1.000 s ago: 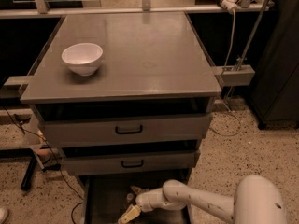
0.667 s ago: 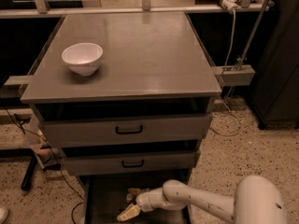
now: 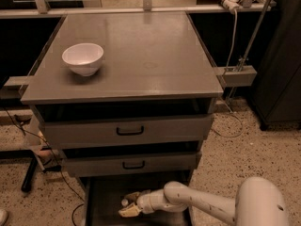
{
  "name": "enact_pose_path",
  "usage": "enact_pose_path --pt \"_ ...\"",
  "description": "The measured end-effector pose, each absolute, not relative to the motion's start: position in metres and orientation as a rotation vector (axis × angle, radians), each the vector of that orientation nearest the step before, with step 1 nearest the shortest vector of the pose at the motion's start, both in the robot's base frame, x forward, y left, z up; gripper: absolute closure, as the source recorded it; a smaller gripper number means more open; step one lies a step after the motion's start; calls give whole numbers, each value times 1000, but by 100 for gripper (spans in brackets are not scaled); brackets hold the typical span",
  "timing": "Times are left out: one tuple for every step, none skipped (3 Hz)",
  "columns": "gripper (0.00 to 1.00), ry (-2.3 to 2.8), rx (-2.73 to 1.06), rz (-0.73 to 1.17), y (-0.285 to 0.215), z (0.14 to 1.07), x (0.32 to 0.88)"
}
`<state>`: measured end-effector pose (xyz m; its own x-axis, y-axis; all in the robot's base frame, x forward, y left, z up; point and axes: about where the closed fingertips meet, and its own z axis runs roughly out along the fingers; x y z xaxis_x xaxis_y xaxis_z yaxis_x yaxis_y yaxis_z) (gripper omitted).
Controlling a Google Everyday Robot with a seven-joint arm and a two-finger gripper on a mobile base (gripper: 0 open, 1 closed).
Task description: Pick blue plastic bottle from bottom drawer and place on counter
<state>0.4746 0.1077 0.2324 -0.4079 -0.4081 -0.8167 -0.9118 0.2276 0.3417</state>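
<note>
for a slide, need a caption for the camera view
End effector at the blue plastic bottle in the open bottom drawer; white bowl sits on the counter.

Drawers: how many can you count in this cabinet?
3: the top drawer under the counter, the middle drawer below it, and the bottom drawer pulled out, with the gripper inside it.

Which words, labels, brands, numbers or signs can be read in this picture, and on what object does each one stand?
None can be read.
White bowl on the counter: plain, no marking.
Upper drawer fronts: no label visible.
Blue plastic bottle in the bottom drawer, at the gripper low in that drawer: any label too small to read.
</note>
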Motion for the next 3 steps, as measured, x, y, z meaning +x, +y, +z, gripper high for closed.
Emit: enact_pose_path --pt "88 1926 -1210 1124 108 232 475" --pt "100 1917 -1200 1140 109 245 471" --pt "100 1949 -1136 1144 99 275 470"
